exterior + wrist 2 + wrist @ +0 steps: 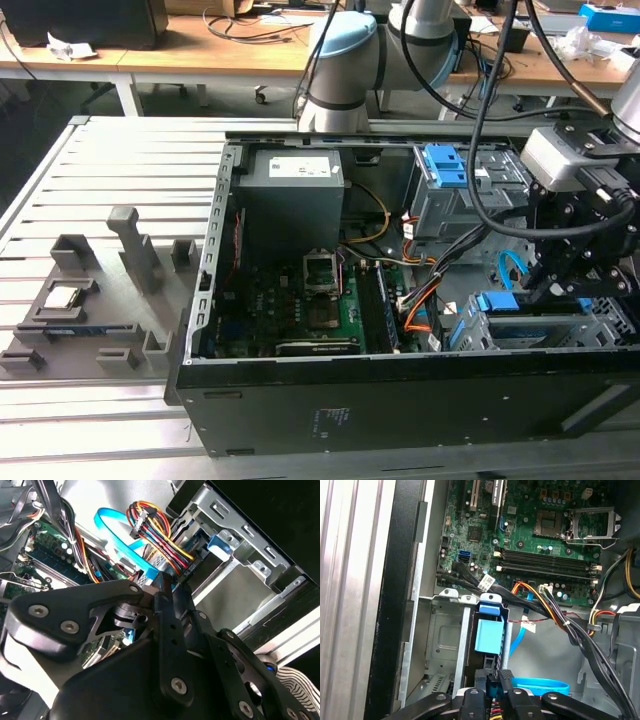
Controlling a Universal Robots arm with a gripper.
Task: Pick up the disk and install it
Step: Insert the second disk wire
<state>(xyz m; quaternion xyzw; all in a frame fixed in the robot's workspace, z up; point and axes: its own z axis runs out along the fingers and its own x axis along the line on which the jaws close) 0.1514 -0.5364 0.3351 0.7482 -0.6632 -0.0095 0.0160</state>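
Deep in the open computer case (pixel 300 400) on the bench (pixel 110 180), at the exterior view's right. Claw (pixel 492 692) hanging over the drive cage (pixel 445 645), fingers drawn close together around a blue tab; hard to say whether actually gripping. Disk (pixel 489 635) already seated in its slot, blue carrier frame up, blue cable (pixel 540 684) and bundled power wires (pixel 160 537) just beside. Pickup looks finished, installation seemingly in its closing stage. Processor chip (pixel 62 297) lying in its grey fixture, well apart.

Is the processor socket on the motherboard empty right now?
Yes, in the first wrist view the socket sits bare on the motherboard with its retention frame swung open beside it.
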